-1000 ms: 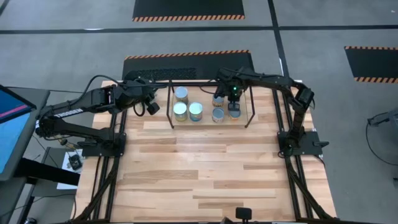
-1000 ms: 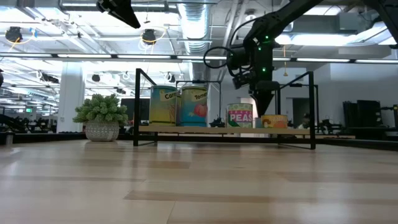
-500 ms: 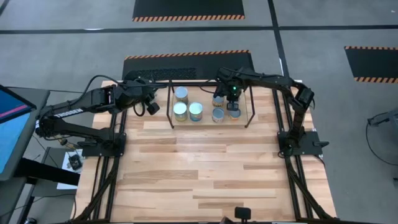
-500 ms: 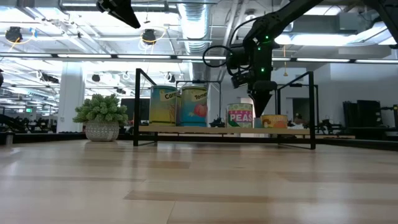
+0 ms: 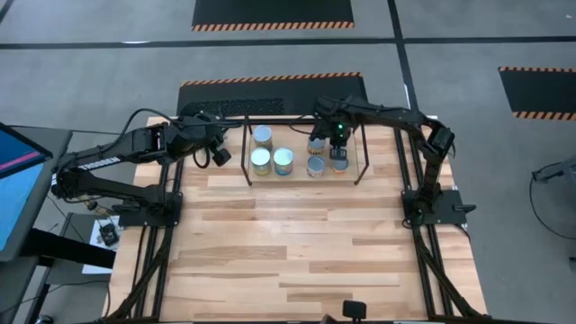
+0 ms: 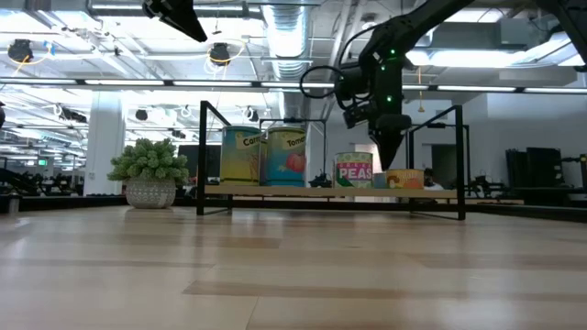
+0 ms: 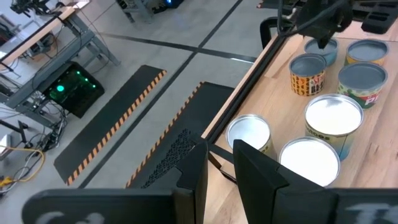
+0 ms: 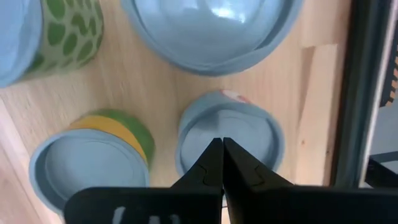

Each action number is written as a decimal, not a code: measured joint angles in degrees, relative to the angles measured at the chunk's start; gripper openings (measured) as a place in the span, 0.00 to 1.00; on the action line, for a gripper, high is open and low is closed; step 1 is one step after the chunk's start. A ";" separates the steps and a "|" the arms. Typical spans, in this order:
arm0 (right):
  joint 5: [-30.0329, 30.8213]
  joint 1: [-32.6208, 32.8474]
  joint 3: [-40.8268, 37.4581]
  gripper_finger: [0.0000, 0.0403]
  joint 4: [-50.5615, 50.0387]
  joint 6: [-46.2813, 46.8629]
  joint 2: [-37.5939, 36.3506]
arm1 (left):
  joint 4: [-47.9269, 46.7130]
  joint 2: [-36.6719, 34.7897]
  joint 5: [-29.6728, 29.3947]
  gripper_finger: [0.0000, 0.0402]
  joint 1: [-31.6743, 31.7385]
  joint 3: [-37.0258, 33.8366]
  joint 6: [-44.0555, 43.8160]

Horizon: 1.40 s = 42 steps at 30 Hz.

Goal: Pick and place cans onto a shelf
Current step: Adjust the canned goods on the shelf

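Several cans (image 5: pixel 283 161) with pale round tops stand on the shelf (image 6: pixel 330 191), a low black-railed rack with a light wood board at the table's far edge. My right gripper (image 5: pixel 337 147) hangs over the shelf's right part, pointing down, shut. Its tips (image 8: pixel 222 143) are over the lid of a low can (image 8: pixel 249 134), which stands behind the orange-label can (image 6: pixel 405 179) in the low view. My left gripper (image 7: pixel 217 165) waits high off the shelf's left end, slanting down toward the cans (image 7: pixel 334 118), open with nothing between its fingers. My right gripper's shut fingertips (image 6: pixel 390 161) point straight down at the low can's lid (image 8: pixel 205 134). I cannot tell whether they touch it. The can stands upright on the shelf board.
A spiky green plant in a pale pot (image 6: pixel 151 174) stands left of the shelf. Black frame rails (image 5: pixel 166 234) run along the table's left and right sides. The wood table top (image 5: pixel 297 243) spreads bare in front of the shelf.
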 joint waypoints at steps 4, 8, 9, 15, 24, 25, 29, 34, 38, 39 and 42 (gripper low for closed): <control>0.40 0.46 3.27 0.06 -2.23 1.60 0.00 | 0.00 0.02 0.00 0.17 0.01 0.00 0.45; 2.15 0.84 8.62 0.07 -9.64 5.52 -0.02 | -0.27 0.01 -0.01 0.17 0.00 0.00 0.48; 2.25 1.10 10.33 0.07 -12.30 7.49 -0.02 | -0.30 0.00 -0.02 0.17 0.01 0.00 0.48; 1.91 4.10 19.29 0.07 -25.59 24.26 -0.09 | -0.26 0.00 -0.09 0.17 -0.01 0.00 0.50; 0.79 13.74 22.94 0.07 -28.68 30.16 -0.09 | -1.83 0.00 -0.05 0.17 0.01 0.00 -0.61; 0.85 15.09 22.94 0.07 -28.68 29.58 -0.09 | -2.82 0.00 -0.04 0.17 0.01 0.00 -0.61; 1.28 20.08 22.94 0.07 -28.76 29.65 -0.09 | -6.23 0.00 0.02 0.17 0.00 0.00 0.39; 2.75 25.53 22.97 0.07 -28.38 30.88 -0.77 | -10.29 0.00 0.08 0.17 0.01 0.00 0.25; 1.98 29.60 22.96 0.07 -28.73 30.47 -1.69 | -11.59 0.00 3.49 0.17 0.01 0.00 -4.21; 1.43 30.56 22.96 0.07 -28.56 30.48 -2.24 | -11.54 0.00 5.93 0.17 0.01 0.00 -4.66; 1.00 33.40 22.99 0.07 -26.52 31.42 -3.89 | -11.50 0.00 13.04 0.17 -0.01 0.00 -6.51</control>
